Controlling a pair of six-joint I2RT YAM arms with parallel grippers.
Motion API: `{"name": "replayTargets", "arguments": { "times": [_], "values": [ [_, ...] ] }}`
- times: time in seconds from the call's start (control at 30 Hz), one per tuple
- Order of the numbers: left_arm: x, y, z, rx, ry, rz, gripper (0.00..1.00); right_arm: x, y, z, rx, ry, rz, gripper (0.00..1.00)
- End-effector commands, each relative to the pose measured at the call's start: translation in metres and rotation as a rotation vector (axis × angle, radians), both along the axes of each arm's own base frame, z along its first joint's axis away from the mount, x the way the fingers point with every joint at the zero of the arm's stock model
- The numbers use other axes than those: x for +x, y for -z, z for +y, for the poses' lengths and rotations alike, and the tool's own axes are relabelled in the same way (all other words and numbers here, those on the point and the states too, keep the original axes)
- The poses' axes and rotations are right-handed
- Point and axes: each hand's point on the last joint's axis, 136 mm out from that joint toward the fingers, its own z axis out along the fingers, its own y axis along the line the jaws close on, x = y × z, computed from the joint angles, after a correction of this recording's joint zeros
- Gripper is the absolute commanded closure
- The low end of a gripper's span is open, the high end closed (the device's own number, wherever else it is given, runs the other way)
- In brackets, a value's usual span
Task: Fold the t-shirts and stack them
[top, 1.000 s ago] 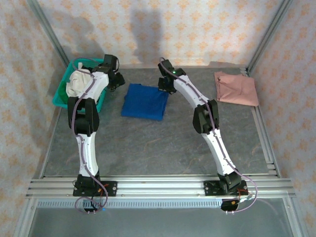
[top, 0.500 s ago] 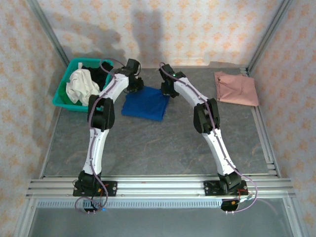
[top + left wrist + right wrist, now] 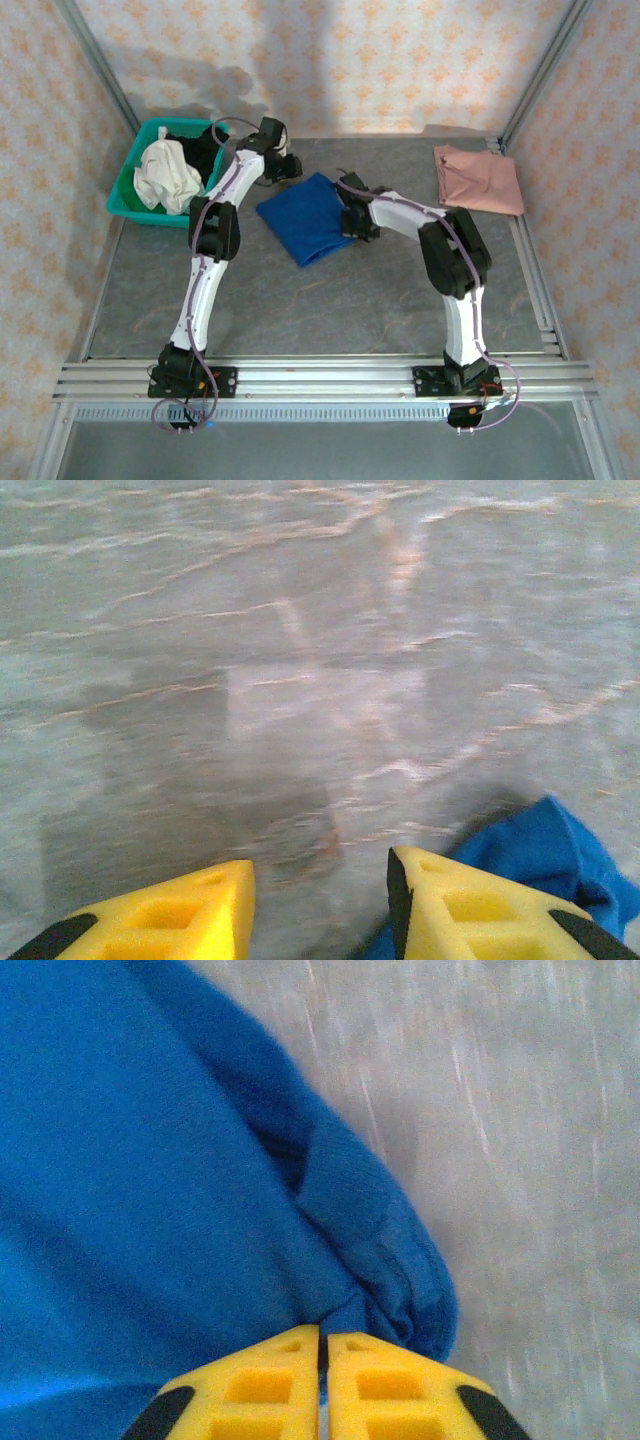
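Blue t-shirt [image 3: 305, 215]: lies as a folded, skewed square on the table [image 3: 330, 300], mid-field, between the two arms.
Pink t-shirt [image 3: 480, 178]: lies folded at the far right corner, well apart from the blue one.
Right gripper [image 3: 322, 1345]: fingers pressed together at the blue t-shirt's right edge, where the cloth bunches into the tips; it appears to pinch a thin fold of hem.
Left gripper [image 3: 320, 900]: fingers spread with bare table between them; a blue corner lies just beside one finger, not between them.
Teal basket [image 3: 122, 190]: stands far left and holds a white cloth [image 3: 165, 175] and something dark.
Step in hand: judged to be adjusting the blue t-shirt in place on the table.
Risk 1: a one-sided pinch may pull the top layer alone, so the fold opens or skews further.
Risk 2: so shallow a bite on the hem may slip under drag against the table.
Risk 3: the left fingers, if shut here, close on nothing, leaving that corner to trail.
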Motion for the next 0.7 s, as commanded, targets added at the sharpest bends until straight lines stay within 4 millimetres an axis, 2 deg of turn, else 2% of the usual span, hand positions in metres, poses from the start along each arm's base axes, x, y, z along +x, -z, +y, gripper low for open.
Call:
{"name": "replayTargets", "arguments": {
  "times": [0.0,0.07,0.17,0.23,0.33,0.4,0.47,0.53,0.6,0.67],
  "values": [
    [-0.019,-0.005,-0.064,-0.096,0.189,-0.003,0.59,-0.016,-0.036,-0.005,0.033,0.012,-0.063,0.79],
    [-0.019,-0.029,-0.072,-0.143,0.199,-0.038,0.58,-0.012,-0.054,-0.014,0.007,0.019,-0.118,0.68],
    [-0.017,-0.064,-0.067,-0.12,0.192,-0.098,0.55,0.009,-0.071,-0.016,-0.013,0.018,-0.185,0.55],
    [-0.021,-0.083,-0.06,-0.092,0.189,-0.118,0.55,0.028,-0.068,-0.007,0.015,-0.004,-0.196,0.49],
    [-0.034,-0.1,-0.051,-0.055,0.18,-0.123,0.55,0.055,-0.047,0.007,0.069,-0.025,-0.158,0.47],
    [-0.047,-0.107,-0.045,-0.04,0.176,-0.129,0.54,0.067,-0.032,0.017,0.113,-0.049,-0.124,0.39],
    [-0.064,-0.105,-0.032,0.001,0.147,-0.121,0.54,0.079,-0.02,0.025,0.15,-0.072,-0.108,0.34],
    [-0.082,-0.104,-0.016,0.036,0.102,-0.112,0.52,0.084,-0.014,0.036,0.199,-0.101,-0.094,0.33],
    [-0.102,-0.096,-0.003,0.057,0.067,-0.087,0.51,0.082,-0.009,0.048,0.253,-0.143,-0.072,0.33],
    [-0.122,-0.083,0.008,0.076,0.036,-0.062,0.51,0.078,-0.001,0.048,0.255,-0.143,-0.051,0.37]
  ]
}}
